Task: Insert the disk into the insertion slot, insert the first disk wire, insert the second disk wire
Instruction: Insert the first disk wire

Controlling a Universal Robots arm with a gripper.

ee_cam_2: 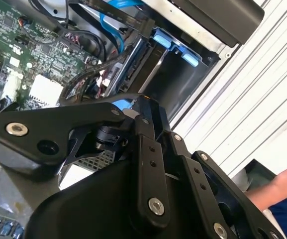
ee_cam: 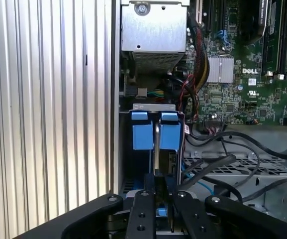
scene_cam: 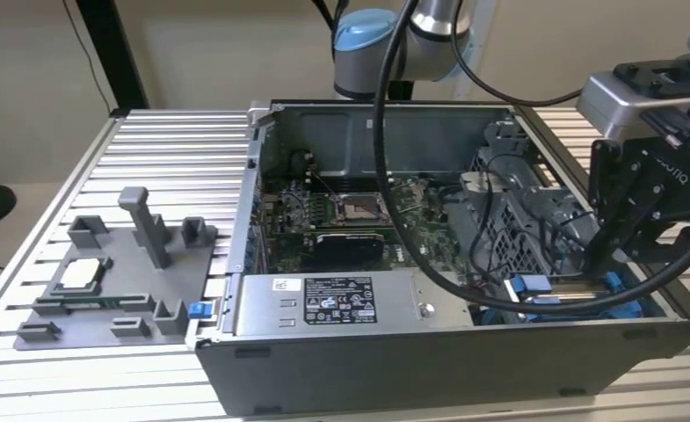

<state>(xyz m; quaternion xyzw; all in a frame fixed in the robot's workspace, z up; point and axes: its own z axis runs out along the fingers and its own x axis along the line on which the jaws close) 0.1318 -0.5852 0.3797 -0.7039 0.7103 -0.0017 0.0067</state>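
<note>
Blue-framed disk [ee_cam: 143,135], seemingly edge-on in grey insertion slot [ee_cam: 153,106], beside claw [ee_cam: 159,188].

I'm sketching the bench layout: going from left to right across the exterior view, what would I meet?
First the grey plastic fixture tray → labelled power-supply box → gripper.

The arm [scene_cam: 429,22] is made of silver-grey tubes, with a light blue round cap [scene_cam: 362,37] on one joint. Just above the end effector [scene_cam: 612,255] sits a pale grey metal block [scene_cam: 626,97]. Thick black cables [scene_cam: 378,158] hang beside it. The end effector is matt black, with round silver screws [ee_cam_2: 156,206] in its body.
</note>
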